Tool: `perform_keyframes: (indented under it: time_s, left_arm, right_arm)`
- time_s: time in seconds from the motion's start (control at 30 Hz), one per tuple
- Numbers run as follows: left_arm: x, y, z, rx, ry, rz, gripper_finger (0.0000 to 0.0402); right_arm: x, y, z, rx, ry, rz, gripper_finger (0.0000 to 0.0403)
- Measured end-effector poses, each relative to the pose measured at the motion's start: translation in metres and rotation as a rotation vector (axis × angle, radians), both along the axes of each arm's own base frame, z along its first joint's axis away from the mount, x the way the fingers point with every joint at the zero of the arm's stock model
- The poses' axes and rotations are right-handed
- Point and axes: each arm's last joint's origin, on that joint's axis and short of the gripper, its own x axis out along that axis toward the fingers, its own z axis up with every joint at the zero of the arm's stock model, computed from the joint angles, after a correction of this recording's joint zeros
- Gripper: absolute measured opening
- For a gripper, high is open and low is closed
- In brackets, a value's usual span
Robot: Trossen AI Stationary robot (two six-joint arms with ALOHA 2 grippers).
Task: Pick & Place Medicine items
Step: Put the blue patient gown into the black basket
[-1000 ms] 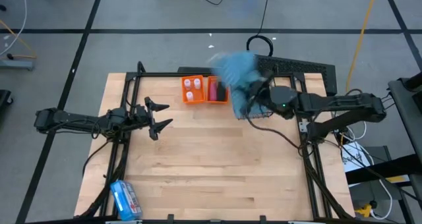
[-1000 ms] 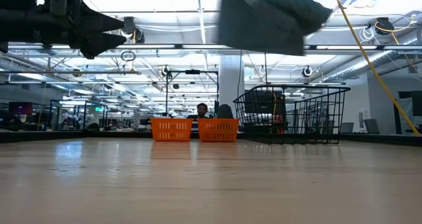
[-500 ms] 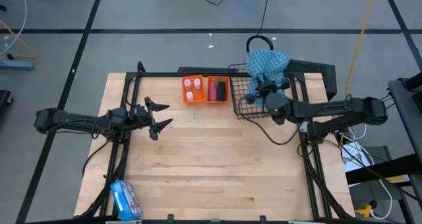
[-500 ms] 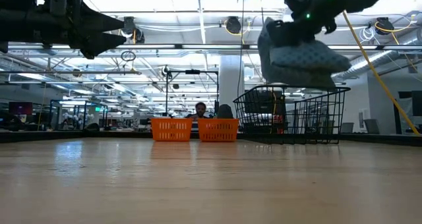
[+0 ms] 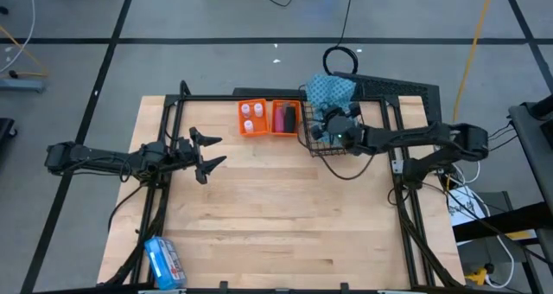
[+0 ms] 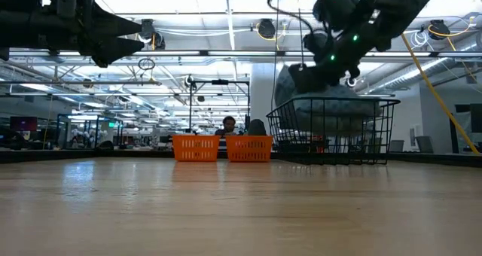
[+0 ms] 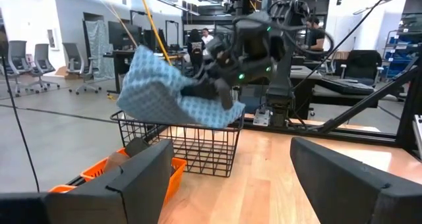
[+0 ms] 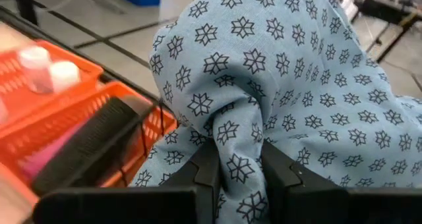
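The right gripper (image 5: pixel 333 121) is clamped on a fold of the blue patterned cloth (image 5: pixel 329 92), its two fingers (image 8: pixel 208 174) pinching the fabric between them, and it hangs over the black wire basket (image 5: pixel 333 130) at the table's far right corner. The cloth bulges out beyond the gripper and drapes across the basket's top rim, part of it spilling past the far edge of the basket. Just beside the gripper, toward the left arm, stand two orange bins (image 5: pixel 269 118) touching each other and touching the wire basket's side, so there is almost no open room on that flank. The nearer bin holds a black rectangular bar (image 5: pixel 289 118) and a pink oblong tube (image 5: pixel 279 118) lying side by side; the farther bin holds white round bottles (image 5: pixel 249 118), of which three can be counted from above. The brown piece cannot be made out. The left gripper (image 5: pixel 207 152) stands with its fingers spread wide and nothing between them, raised above the table near the table's left edge, well apart from the bins and the basket. Between it and the right gripper, and all the way to the near edge, the wooden table (image 5: pixel 276 216) is bare board, wide room for moving. One blue and white packet (image 5: pixel 163 261) lies at the near left corner, far from both grippers, close to the table's edge. In all: two grippers, two bins, one basket, one cloth, one packet.
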Motion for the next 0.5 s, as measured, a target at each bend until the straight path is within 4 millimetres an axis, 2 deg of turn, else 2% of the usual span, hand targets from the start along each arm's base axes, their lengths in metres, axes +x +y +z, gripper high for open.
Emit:
perform_keyframes:
  time_s: [0.23,0.5]
  left_arm:
    - [0.000,0.000,0.000,0.000,0.000,0.000,0.0310]
    - [0.000,0.000,0.000,0.000,0.000,0.000,0.0310]
  right_arm:
    - [0.007,-0.013,-0.026,0.048,0.062,-0.030,0.0043]
    - [0.011,-0.016,-0.037,0.108,0.055,0.000,0.0054]
